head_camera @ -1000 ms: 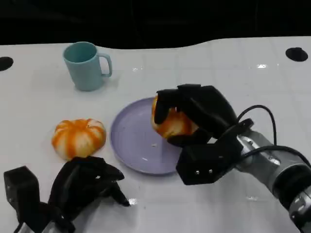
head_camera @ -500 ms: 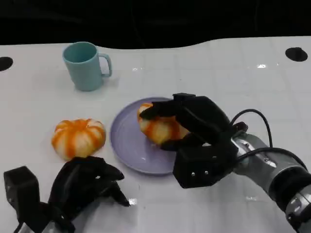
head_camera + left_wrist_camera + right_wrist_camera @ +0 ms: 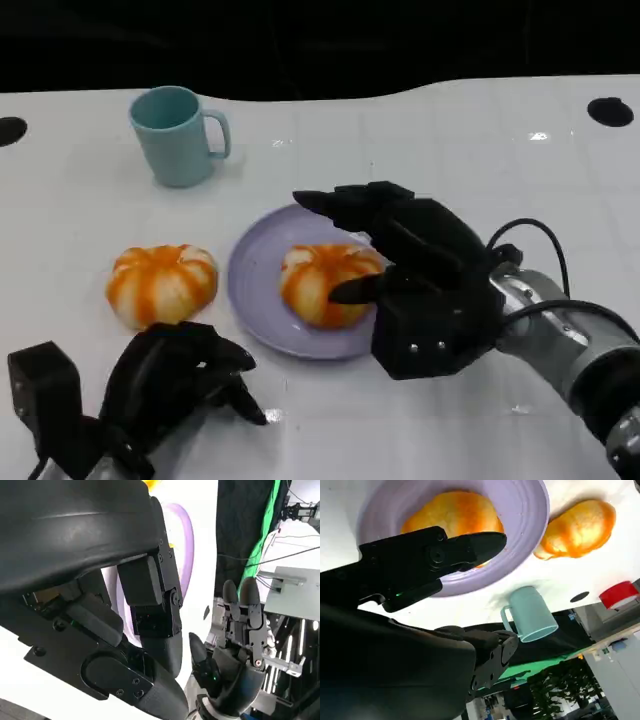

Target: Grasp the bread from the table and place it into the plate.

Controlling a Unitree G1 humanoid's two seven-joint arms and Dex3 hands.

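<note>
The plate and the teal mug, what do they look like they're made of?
The plate looks like lavender plastic or glazed ceramic: smooth, with a soft sheen on its raised rim. The mug looks like matte teal plastic or ceramic, evenly coloured with no bright glare. Neither can be settled by sight.

The head view looks down at the desk [image 3: 480, 160] from above and behind both hands. Each wrist view sits close behind its own fingers, turned askew; all three share the plate [image 3: 262, 300] [image 3: 186, 555] [image 3: 530, 540].

I'm working in a lab or studio: a green backdrop [image 3: 260, 555] at upper right, metal framing [image 3: 287, 577] beside it, and cables [image 3: 280, 535] above.
</note>
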